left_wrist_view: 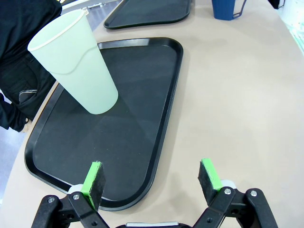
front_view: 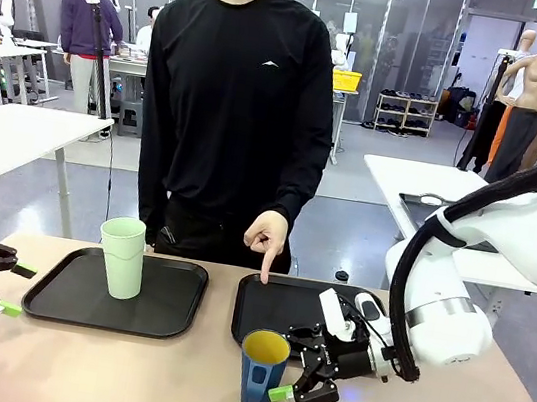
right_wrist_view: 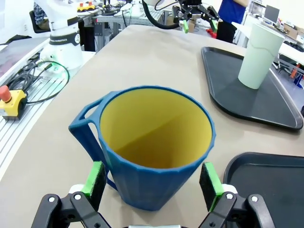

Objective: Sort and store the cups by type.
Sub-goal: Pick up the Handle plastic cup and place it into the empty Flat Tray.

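The dark blue cup (front_view: 261, 372) with a yellow inside and a handle stands upright on the bare table in front of the right tray (front_view: 263, 306). My right gripper (front_view: 286, 366) is open with one finger on each side of the blue cup (right_wrist_view: 154, 147), the green pads (right_wrist_view: 96, 178) just clear of its wall. The pale mint tumbler (front_view: 124, 257) stands upright on the left tray (front_view: 173, 298). My left gripper (front_view: 16, 290) hovers open and empty at the table's left, near the edge of the left tray (left_wrist_view: 166, 95), facing the tumbler (left_wrist_view: 76, 61).
A person in black stands at the far side, one hand (front_view: 266, 236) pointing a finger down at the right tray's far edge. In the right wrist view a yellow emergency-stop box (right_wrist_view: 9, 97) and cables lie off the table's edge. Bare tabletop lies between the trays and me.
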`<state>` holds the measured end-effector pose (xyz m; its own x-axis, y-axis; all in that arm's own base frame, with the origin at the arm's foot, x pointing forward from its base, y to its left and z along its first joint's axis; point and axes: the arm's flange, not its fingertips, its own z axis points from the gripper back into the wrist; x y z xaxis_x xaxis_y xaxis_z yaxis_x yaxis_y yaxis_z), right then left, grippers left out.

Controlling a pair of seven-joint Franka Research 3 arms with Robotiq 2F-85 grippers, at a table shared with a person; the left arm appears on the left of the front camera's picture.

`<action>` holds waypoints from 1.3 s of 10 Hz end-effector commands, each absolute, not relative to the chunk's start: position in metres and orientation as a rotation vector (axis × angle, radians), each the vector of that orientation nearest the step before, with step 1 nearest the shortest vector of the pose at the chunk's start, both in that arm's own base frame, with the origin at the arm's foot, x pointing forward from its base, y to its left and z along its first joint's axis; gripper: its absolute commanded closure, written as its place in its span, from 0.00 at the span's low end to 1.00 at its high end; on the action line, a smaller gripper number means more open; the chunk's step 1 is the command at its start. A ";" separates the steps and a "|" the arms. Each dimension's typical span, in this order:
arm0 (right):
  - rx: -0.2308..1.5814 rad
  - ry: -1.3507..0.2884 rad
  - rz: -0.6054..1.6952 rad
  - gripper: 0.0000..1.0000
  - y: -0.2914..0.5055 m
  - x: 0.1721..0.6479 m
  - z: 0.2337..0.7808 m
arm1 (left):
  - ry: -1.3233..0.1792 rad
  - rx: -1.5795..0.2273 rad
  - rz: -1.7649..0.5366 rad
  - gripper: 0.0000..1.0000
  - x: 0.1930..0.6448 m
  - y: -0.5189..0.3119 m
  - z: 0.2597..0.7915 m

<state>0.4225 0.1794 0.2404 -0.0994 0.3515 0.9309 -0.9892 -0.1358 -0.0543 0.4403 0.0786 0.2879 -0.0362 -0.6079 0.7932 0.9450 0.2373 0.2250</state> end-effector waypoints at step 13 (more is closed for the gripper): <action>1.043 -0.919 1.468 0.39 0.210 0.423 0.228 | -0.947 -0.444 -1.333 0.00 0.441 0.077 0.289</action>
